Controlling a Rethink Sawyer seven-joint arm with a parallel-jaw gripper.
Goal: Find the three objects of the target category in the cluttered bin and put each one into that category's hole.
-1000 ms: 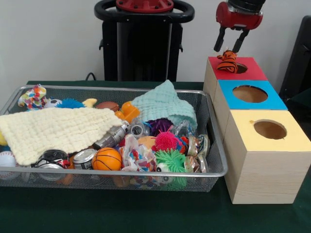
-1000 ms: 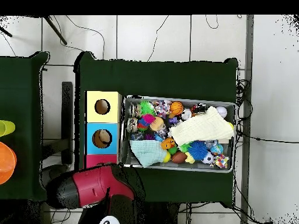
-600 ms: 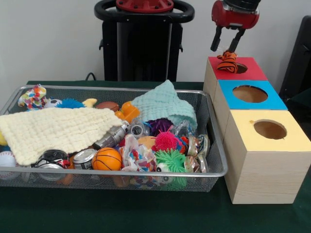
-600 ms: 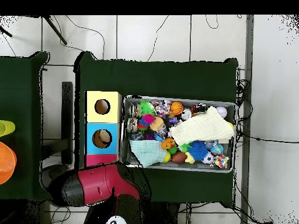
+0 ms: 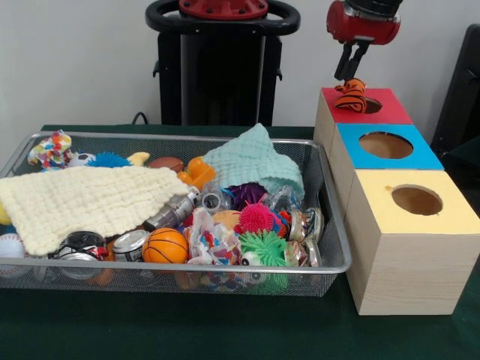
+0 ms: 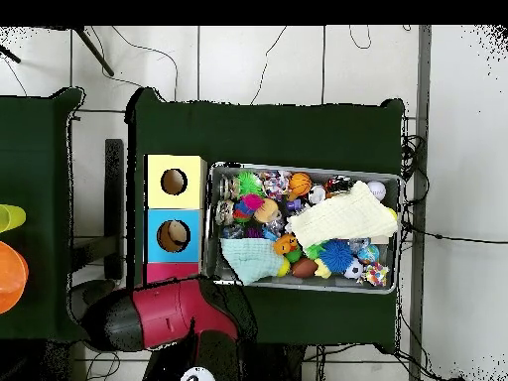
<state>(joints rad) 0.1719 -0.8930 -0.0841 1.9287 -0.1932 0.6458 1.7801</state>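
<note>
The gripper [image 5: 349, 73] hangs just above the red box [image 5: 382, 110], at the far end of the row of three boxes. Its two fingers are pressed close together and hold nothing. Right under it a small orange and black striped toy [image 5: 351, 95] sits on top of the red box, leaning at the edge of the hole [image 5: 373, 106]. The toy is not inside yet; most of it is on the lid.

So the step in hand looks like dropping this toy into the red hole, and it seems stuck on the rim. With its fingers together, the gripper could push the toy sideways toward the hole until it tips in. The push should be gentle, or the toy may slide off the box onto the tabletop [image 5: 225, 330].

The wire bin [image 5: 334, 255] beside the boxes is full of balls, cans, spiky toys and two cloths. After this toy, the gripper would need to go back there and look for more.
</note>
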